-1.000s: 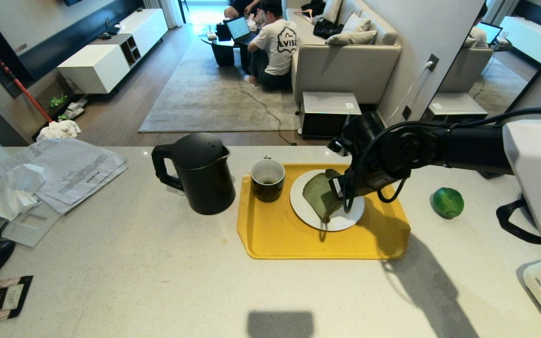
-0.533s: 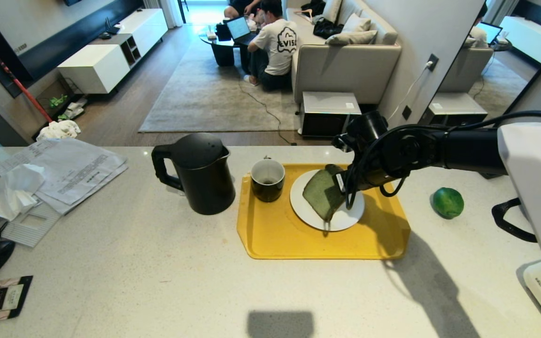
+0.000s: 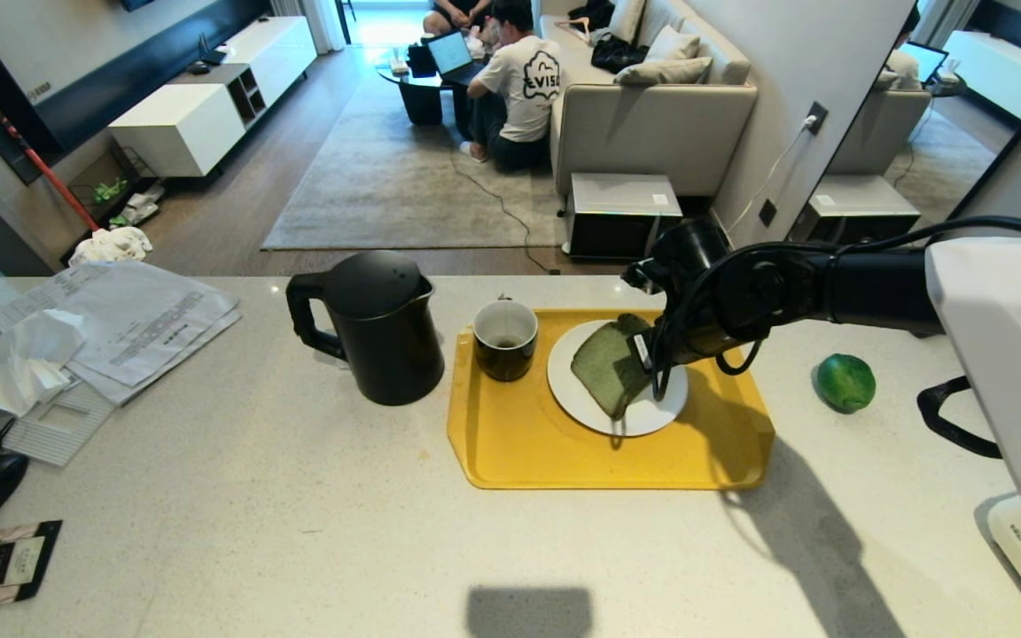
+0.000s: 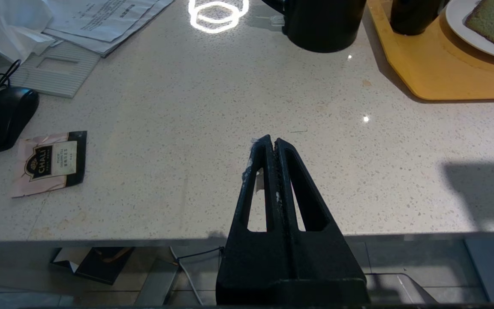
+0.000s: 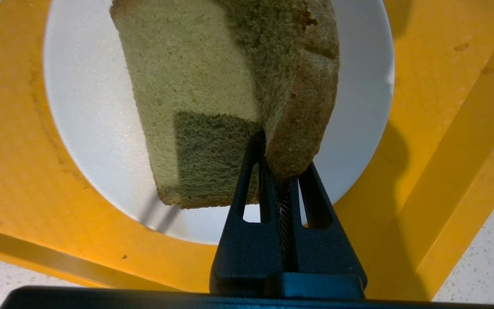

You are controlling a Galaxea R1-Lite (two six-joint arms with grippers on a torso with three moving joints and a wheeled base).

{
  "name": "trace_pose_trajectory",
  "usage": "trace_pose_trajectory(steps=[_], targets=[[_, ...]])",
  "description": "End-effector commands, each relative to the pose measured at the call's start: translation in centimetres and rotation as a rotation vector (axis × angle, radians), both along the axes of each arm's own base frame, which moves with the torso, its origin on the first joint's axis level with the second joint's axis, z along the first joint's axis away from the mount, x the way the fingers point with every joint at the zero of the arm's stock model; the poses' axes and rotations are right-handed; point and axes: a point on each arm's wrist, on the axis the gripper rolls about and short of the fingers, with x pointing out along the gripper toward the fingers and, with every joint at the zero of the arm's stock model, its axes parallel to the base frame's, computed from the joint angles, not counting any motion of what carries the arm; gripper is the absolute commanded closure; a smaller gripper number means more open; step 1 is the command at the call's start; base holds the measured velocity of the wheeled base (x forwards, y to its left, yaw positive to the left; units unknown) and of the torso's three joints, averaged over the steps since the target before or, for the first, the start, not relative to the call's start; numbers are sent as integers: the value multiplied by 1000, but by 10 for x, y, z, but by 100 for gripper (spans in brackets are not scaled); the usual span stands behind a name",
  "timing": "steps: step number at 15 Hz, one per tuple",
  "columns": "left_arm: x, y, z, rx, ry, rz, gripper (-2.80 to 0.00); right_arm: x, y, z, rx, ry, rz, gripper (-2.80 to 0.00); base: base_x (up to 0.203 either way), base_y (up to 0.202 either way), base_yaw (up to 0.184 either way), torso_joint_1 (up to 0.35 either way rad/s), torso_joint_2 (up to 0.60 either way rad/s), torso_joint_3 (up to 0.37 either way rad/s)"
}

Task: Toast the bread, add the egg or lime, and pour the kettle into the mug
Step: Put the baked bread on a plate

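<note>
Partly behind the right end effector [image 5: 278, 171] — bread [image 5: 212, 98] pinched by its crust edge.

Beyond the pale speckled counter [image 3: 298, 532], a living room opens up: dark wood floor [image 3: 236, 204] under a grey rug [image 3: 395, 186], a beige sofa [image 3: 652, 115] with cushions straight past the arm's reach, a person [image 3: 519, 89] seated on the floor at a laptop [image 3: 450, 51], and a white low cabinet [image 3: 200, 106] along the far-left wall. Daylight pours in from the far doorway.
</note>
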Motion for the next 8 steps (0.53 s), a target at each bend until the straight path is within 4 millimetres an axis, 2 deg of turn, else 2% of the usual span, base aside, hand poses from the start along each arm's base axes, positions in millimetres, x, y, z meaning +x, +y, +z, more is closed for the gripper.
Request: trace_pose_trajectory(steps=[1, 2, 3, 8], targets=[[0, 0, 0, 1, 1, 1, 0, 2, 0, -6, -20, 11, -10, 0, 0, 0, 0, 0, 0, 0], [0, 0, 0, 1, 1, 1, 0, 2, 0, -7, -21, 14, -10, 0, 0, 0, 0, 0, 0, 0], [0, 0, 0, 1, 0, 1, 0, 2, 1, -8, -23, 15, -10, -280, 0, 0, 0, 0, 0, 0], [0, 0, 0, 1, 1, 1, 0, 5, 1, -4, -7, -30, -10, -280, 0, 0, 0, 0, 0, 0]])
